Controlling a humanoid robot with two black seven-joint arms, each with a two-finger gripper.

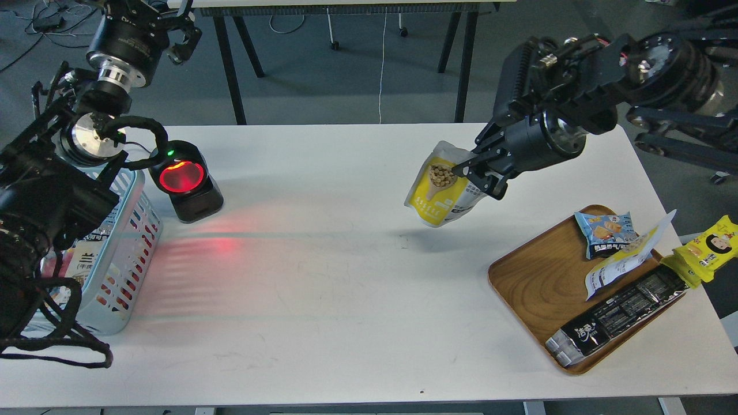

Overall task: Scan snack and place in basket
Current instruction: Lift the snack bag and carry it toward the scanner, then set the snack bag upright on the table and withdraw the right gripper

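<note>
The right gripper is clamped on the upper edge of the white foil stand-up pouch with the yellow panel of beige puffs, which hangs clear above the white tabletop toward its far right part. To scan well, I judge the pouch should travel left to the black scanner with the glowing red window near the far left edge, its printed back turned squarely to the window and held steady there. The pale blue slotted plastic basket waits at the left edge; whether the left gripper is open I cannot tell.
</note>
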